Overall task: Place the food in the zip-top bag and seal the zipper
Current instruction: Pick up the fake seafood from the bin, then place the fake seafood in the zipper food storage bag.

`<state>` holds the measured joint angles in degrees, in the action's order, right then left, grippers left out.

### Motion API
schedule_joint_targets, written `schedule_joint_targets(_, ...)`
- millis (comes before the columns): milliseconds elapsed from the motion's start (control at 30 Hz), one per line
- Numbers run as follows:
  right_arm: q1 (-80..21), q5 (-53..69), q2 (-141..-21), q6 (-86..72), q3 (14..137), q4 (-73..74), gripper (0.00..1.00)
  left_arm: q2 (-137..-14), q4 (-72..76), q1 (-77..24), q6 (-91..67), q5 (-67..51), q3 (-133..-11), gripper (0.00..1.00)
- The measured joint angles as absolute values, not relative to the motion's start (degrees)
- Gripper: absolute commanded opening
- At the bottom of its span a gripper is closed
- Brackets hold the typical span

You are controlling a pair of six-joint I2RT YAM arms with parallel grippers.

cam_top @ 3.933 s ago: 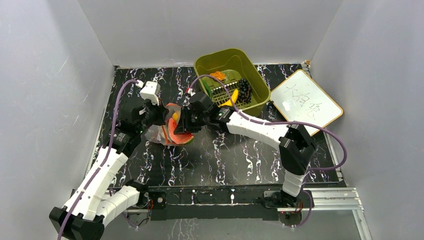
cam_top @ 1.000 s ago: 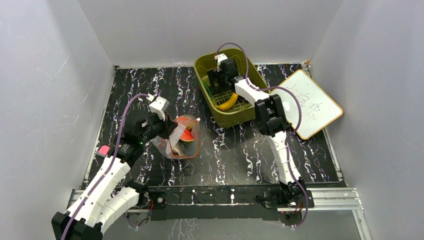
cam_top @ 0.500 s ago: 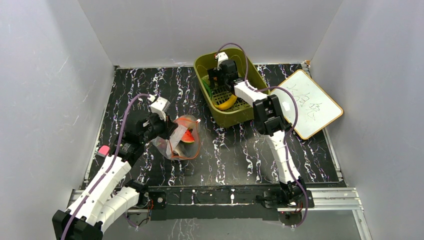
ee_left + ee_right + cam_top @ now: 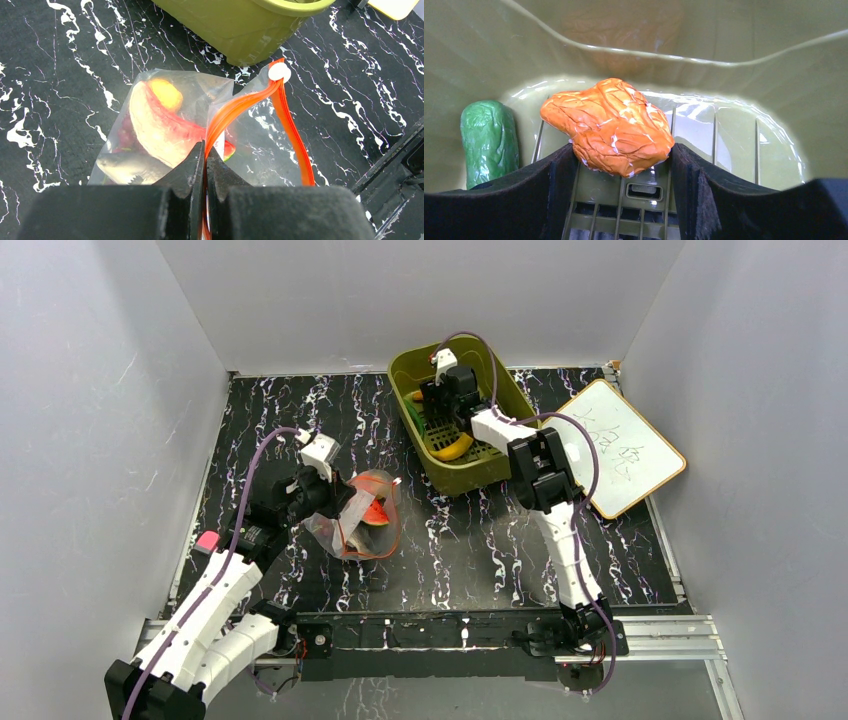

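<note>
The clear zip-top bag [image 4: 360, 522] lies on the black mat left of the basket, mouth toward the right. Through the plastic [image 4: 165, 115] I see the watermelon slice [image 4: 160, 125] and a yellow-orange piece [image 4: 165, 94]. My left gripper [image 4: 205, 150] is shut on the red-orange zipper [image 4: 235, 107], which loops open to a white slider [image 4: 279, 72]. My right gripper [image 4: 622, 150] is down in the basket, its fingers pressed against both sides of the orange bit [image 4: 611, 125]. A green bit [image 4: 489, 142] lies to its left. The banana [image 4: 455, 447] rests in the basket.
The olive-green slotted basket [image 4: 400, 365] stands at the back centre, its wall [image 4: 240, 30] just beyond the bag. A small whiteboard [image 4: 612, 445] lies tilted at the right. Grey walls enclose the mat on three sides.
The right arm left the bag and reached into the basket; over the last half second it sank slightly. The left gripper and the bag have stayed still.
</note>
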<state>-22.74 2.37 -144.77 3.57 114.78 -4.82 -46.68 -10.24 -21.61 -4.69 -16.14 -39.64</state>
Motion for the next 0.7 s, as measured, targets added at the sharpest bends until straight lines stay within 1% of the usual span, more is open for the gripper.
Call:
schedule_joint_targets(67, -22.74, 2.52, -143.90, 3.77, 113.54, -5.10, 0.54, -46.68, -10.24, -21.61, -4.69, -16.14, -39.64, 0.00)
schedule_joint_targets(167, -22.74, 2.96, -142.10, 3.81, 111.46, -4.84, 0.42, -46.68, -10.24, -21.61, -4.71, -16.14, -39.64, 0.00)
schedule_joint_targets(233, -22.76, 2.98, -141.25, 3.84, 110.74, -4.75, 0.38, -46.63, -10.24, -21.61, -4.71, -16.12, -39.64, 0.00)
schedule_joint_targets(500, -22.74, 2.87, -137.12, 4.27, 107.31, -4.80, 0.31, -46.09, -10.26, -21.61, -4.69, -15.88, -39.62, 0.00)
schedule_joint_targets(700, -22.76, 1.63, -132.99, 4.45, 103.66, -4.51, 0.29, -46.02, -10.28, -21.61, -4.69, -15.38, -39.62, 0.00)
